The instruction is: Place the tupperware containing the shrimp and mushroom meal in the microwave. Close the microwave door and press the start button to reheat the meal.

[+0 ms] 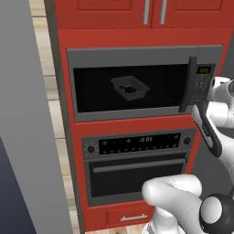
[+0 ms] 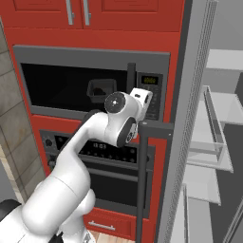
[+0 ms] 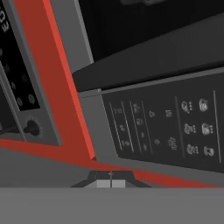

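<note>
The microwave [image 1: 137, 55] sits in red cabinetry with its door [image 1: 91, 116] shut. Through the dark glass the tupperware [image 1: 130, 87] [image 2: 101, 90] rests on the microwave floor, and the meal shows as a dim dark lump [image 1: 130, 90] in it. A black vertical handle [image 1: 188, 84] runs beside the keypad [image 1: 201, 84] [image 2: 152, 102] with its green display [image 1: 204, 70]. My hand [image 2: 141, 97] points at the keypad from close by. In the hand view my gripper [image 3: 110, 183] is shut and empty, its tips together just in front of the keypad [image 3: 175, 131], which appears rolled sideways.
The grey oven [image 1: 137, 169] with control strip [image 1: 137, 144] and horizontal handle sits directly below. Red cabinet doors [image 1: 119, 9] are above. A tall grey panel [image 1: 23, 137] stands at left. At right, a grey wall [image 2: 192, 118] and pale shelves [image 2: 213, 133] crowd the arm.
</note>
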